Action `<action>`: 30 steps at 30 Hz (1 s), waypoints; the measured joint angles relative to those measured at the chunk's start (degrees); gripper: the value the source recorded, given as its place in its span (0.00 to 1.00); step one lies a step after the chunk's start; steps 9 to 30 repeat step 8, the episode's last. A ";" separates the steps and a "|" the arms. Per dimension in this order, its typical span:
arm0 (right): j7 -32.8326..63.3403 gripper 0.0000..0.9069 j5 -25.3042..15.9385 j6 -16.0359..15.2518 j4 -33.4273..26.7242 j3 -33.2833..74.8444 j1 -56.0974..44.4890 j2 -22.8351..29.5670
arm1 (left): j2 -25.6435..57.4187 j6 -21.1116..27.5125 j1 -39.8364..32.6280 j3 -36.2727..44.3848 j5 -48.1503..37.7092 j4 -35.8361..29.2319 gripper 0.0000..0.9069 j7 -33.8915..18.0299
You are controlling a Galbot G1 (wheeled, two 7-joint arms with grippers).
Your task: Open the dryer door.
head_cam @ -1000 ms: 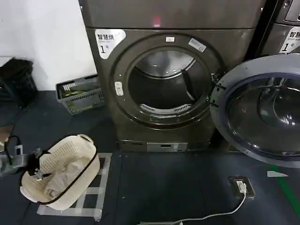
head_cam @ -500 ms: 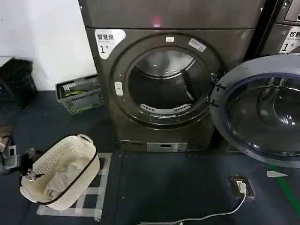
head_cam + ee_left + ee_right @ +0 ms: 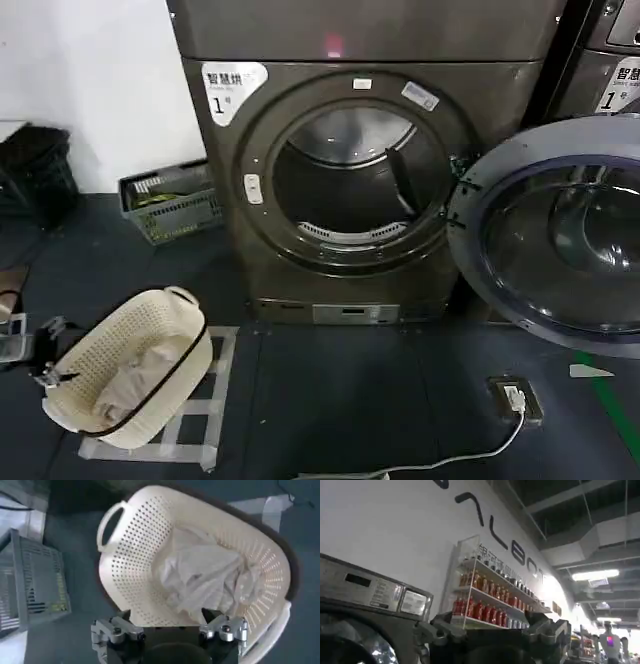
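Dryer door (image 3: 560,235) hangs wide open right of the drum, job looks done; left gripper (image 3: 170,626), fingers spread, hovers over the laundry basket (image 3: 150,545), probably the next concern, while the right gripper's (image 3: 492,630) fingers stand apart too.

dryer door (image 3: 560,235) cut off at right edge

On the dark floor at lower left, a cream perforated laundry basket (image 3: 135,365) tilted on a taped square, pale crumpled cloth (image 3: 205,577) inside. Farther back against the white wall, a grey slatted crate (image 3: 172,202). At lower right, a small floor socket (image 3: 515,398) with a white cable (image 3: 440,462) trailing leftward.
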 joint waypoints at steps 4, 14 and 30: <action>0.00 1.00 -0.11 -0.03 0.26 -0.48 0.60 0.08 | 0.39 0.34 0.11 -0.05 0.39 0.20 1.00 0.01; 0.01 1.00 -0.21 -0.04 0.24 -0.70 0.81 0.12 | 0.42 0.48 0.11 -0.16 0.14 0.09 1.00 -0.36; 0.01 1.00 -0.21 -0.04 0.24 -0.70 0.81 0.12 | 0.42 0.48 0.11 -0.16 0.14 0.09 1.00 -0.36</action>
